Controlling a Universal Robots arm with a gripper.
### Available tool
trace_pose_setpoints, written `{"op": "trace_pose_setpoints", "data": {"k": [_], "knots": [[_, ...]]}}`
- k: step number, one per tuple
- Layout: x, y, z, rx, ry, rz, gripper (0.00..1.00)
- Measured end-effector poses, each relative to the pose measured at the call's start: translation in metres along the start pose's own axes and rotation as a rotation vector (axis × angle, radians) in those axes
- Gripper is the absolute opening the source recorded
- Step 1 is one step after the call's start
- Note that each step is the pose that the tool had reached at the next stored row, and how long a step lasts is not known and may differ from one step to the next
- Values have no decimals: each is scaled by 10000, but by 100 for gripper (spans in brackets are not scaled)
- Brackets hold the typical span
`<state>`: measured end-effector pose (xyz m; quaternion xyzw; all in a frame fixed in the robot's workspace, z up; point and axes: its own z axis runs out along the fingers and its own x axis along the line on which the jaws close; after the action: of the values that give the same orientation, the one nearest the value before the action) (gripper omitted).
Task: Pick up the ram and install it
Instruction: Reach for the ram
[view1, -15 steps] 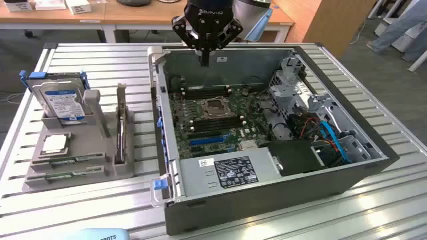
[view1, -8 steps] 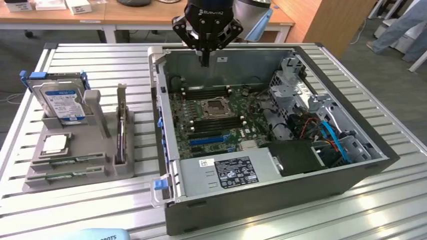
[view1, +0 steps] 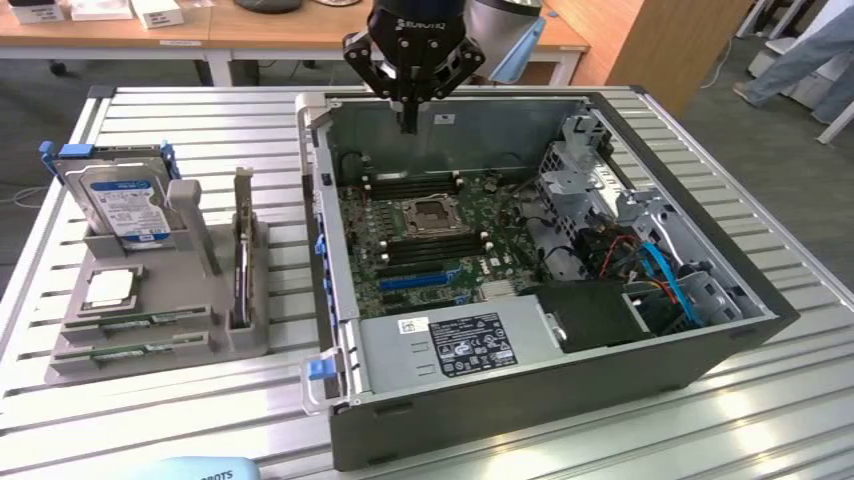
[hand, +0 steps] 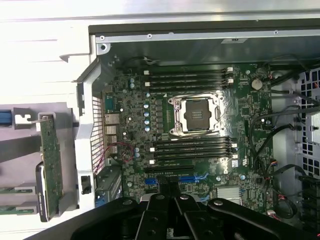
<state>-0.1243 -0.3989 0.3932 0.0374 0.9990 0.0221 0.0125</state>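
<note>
Closed fingers above the open case, ram in the holder.
On the slatted bench (view1: 200, 130) lies an open computer case (view1: 534, 400), and beside it, at the exterior view's left, a gray holder (view1: 200, 225). The gripper (view1: 407, 125) (hand: 169, 192) hangs over the motherboard in the case, its fingers pressed together and holding nothing. The ram (view1: 242, 270) (hand: 51, 160) stands on its edge in the holder, well apart from the gripper.

"ROBOTIQ" on end effector (view1: 407, 122); hard drive (view1: 127, 205), power supply (view1: 454, 345) labels illegible.
</note>
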Motion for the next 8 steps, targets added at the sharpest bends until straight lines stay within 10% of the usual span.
{"op": "trace_pose_setpoints", "data": {"k": [8], "knots": [[129,-9,-3,0,1,0,10]]}}
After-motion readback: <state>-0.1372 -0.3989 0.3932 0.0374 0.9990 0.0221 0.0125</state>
